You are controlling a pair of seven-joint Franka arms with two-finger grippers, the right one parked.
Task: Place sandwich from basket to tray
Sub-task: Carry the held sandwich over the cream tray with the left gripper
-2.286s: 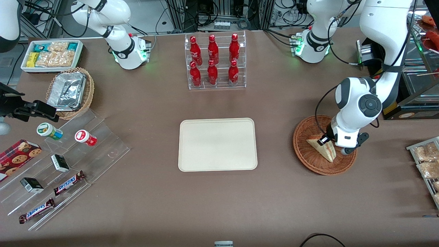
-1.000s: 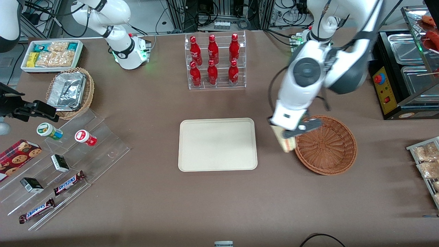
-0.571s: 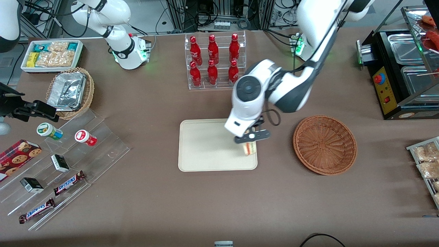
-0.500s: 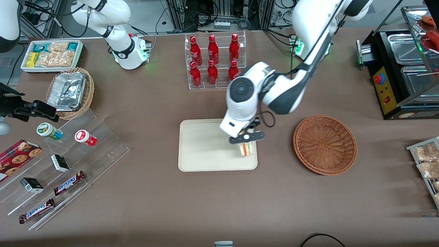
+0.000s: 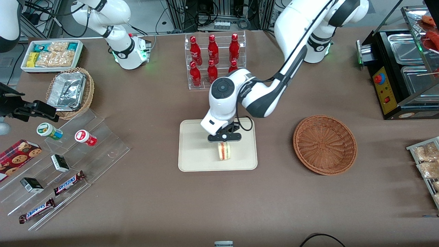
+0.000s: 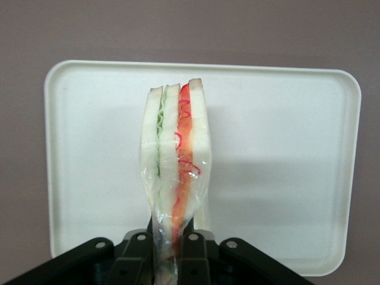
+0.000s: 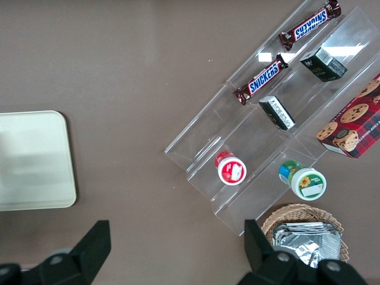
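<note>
The claw (image 5: 224, 144) hangs over the tray (image 5: 192, 154), its two fingers (image 6: 190, 252) pressed against the sides of the sandwich (image 5: 224, 151) and pinching it by one end. The sandwich stands on edge above the tray's middle, on the side of the middle nearer the front camera, its cut face with the red and pale layers turned up. In the wrist view the sandwich (image 6: 175, 178) juts out from between the fingers, wrapped in clear film, white bread on the outside with green and red-orange filling between, and the cream tray (image 6: 285, 148) spreads beneath it. Whether its lower edge touches the tray surface I cannot tell.

The basket (image 5: 324, 144) sits on the brown worktop (image 5: 154, 202) beside the tray, toward the working arm's end, with nothing in it. Farther from the front camera than the tray stands a clear rack of red bottles (image 5: 213, 61). Toward the parked arm's end from the tray, a stepped clear display (image 5: 68, 164) carries chocolate bars, small boxes and two little tubs; the same display (image 7: 279, 119) shows in the right wrist view, with a corner of the tray (image 7: 35, 160) near it
</note>
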